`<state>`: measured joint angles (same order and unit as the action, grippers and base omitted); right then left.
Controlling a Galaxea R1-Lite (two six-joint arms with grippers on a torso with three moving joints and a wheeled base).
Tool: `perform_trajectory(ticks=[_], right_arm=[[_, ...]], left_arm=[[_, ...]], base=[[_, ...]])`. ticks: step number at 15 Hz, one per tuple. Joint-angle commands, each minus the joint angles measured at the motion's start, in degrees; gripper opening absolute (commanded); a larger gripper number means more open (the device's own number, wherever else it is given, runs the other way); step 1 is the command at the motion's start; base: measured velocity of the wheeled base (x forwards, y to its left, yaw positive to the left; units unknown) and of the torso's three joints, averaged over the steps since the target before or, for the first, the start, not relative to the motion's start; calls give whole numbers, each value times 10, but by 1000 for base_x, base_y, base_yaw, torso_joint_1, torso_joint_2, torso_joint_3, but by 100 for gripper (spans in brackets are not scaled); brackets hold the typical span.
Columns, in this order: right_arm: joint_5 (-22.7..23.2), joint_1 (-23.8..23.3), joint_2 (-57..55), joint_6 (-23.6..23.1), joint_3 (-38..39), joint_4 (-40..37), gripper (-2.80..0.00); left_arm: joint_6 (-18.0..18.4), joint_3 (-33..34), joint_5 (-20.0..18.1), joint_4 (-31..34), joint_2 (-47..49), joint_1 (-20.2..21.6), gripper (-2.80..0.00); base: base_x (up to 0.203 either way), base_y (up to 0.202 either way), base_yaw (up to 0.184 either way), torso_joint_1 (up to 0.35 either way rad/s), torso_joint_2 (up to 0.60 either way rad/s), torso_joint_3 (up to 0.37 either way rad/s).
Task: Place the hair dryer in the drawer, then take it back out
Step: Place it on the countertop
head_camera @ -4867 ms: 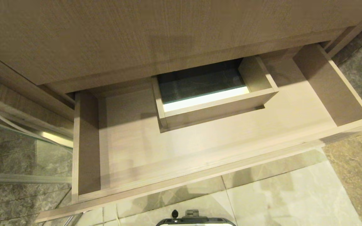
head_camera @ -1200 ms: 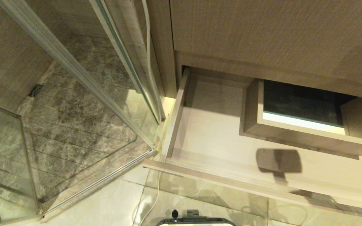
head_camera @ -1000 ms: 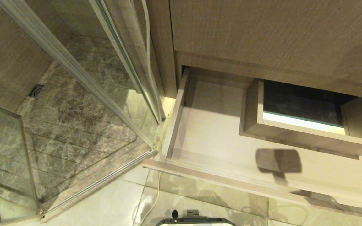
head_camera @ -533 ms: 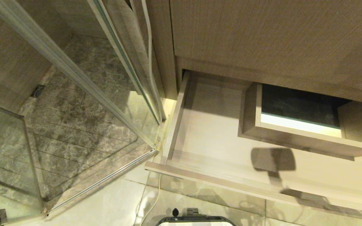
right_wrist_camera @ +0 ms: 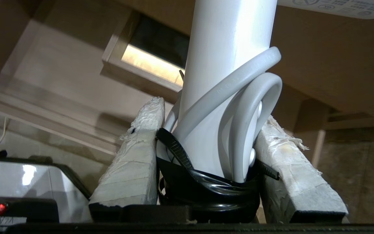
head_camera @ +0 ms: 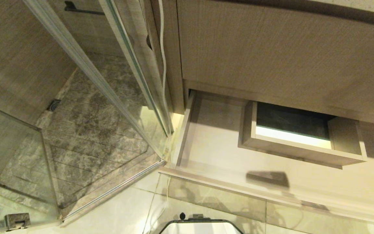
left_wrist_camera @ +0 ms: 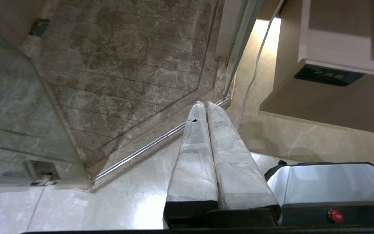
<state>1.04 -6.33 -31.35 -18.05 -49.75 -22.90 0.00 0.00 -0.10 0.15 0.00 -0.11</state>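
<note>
A tiled bathroom floor (head_camera: pixel 115 208) beside a glass shower enclosure (head_camera: pixel 86 107) fills the head view, with the drawer (head_camera: pixel 226 149) pulled open and bare inside — neither arm shows here. In the left wrist view, the left gripper (left_wrist_camera: pixel 206 105) hangs over the floor, fingers pressed together. In the right wrist view, the right gripper (right_wrist_camera: pixel 209 110) clamps the hair dryer (right_wrist_camera: pixel 226 65) by its handle and coiled cord — held above the open drawer.

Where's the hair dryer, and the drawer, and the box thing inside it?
hair dryer (right_wrist_camera: pixel 226 58), right wrist view, on its white handle
drawer (head_camera: pixel 213 143), head view, on its bare floor
boxed cut-out (head_camera: pixel 297 154), head view, on its front wall
</note>
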Motion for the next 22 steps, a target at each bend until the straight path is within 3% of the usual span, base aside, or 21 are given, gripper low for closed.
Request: perform_trajectory(ticks=[1, 22], right_arm=[[0, 0, -1, -1, -2, 1, -280], [1, 1, -9, -9, -10, 14, -280]], left_arm=[[0, 0, 0, 0, 0, -1, -280], [0, 1, 0, 0, 0, 0, -280]], base=[[0, 0, 0, 178, -486, -216], [0, 0, 0, 303, -525, -252]])
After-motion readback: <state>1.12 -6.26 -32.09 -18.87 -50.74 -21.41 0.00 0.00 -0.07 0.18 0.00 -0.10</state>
